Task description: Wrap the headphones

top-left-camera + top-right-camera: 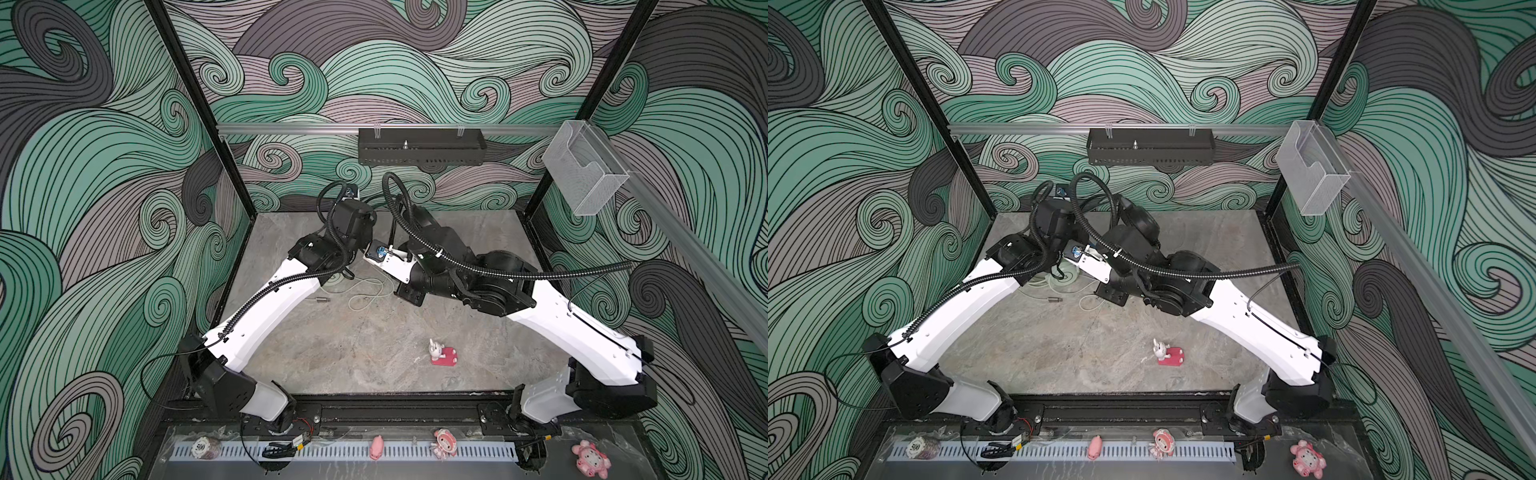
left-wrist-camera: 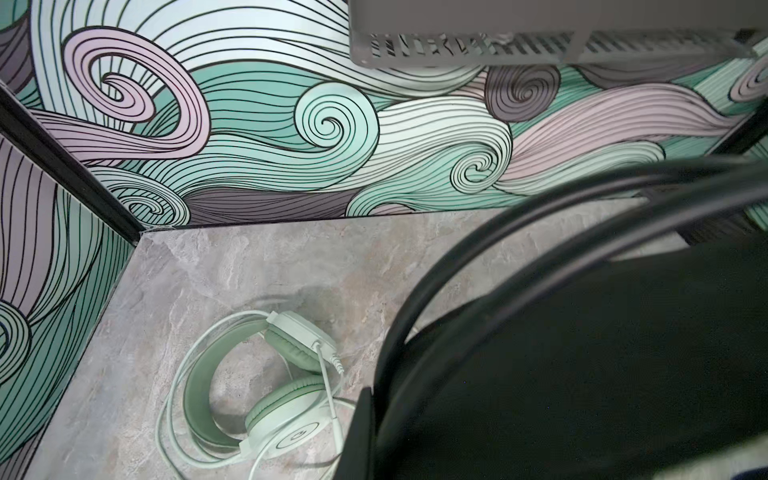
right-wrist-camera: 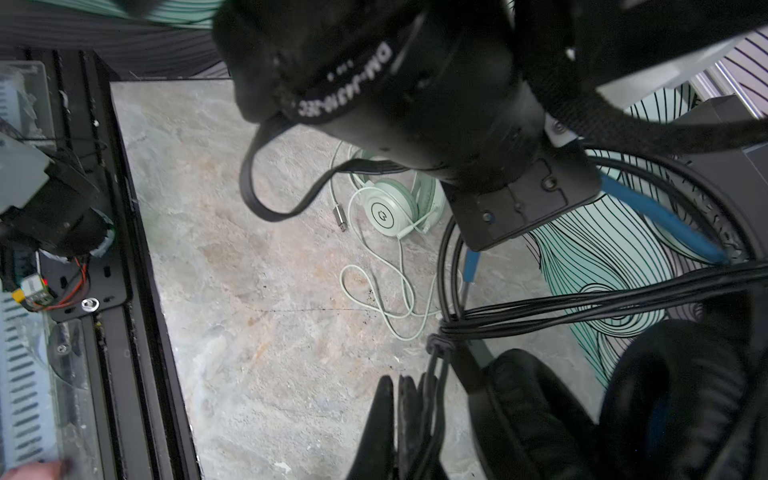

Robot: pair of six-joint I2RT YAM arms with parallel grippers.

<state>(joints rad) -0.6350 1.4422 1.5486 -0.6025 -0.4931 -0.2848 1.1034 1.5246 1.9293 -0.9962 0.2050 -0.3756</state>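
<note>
The black headphones (image 3: 532, 415) hang in the air between my two arms at the back of the table, and an ear cup (image 1: 1139, 220) shows in a top view. My left gripper (image 2: 368, 411) is shut against this black headset (image 2: 582, 353); only one finger shows. The right gripper (image 3: 397, 380) is shut on strands of the black cable (image 3: 582, 307), which is bundled around the headset. The mint-green headphones (image 2: 286, 411) (image 3: 390, 208) lie flat on the table under the left arm. Their pale cable (image 1: 370, 293) trails loose across the table.
A white figurine on a red base (image 1: 442, 353) stands mid-table toward the front. A black shelf (image 1: 419, 147) and a clear box (image 1: 586, 170) hang on the rail at the back. Small toys (image 1: 444, 446) and a chip (image 1: 203, 446) sit on the front ledge.
</note>
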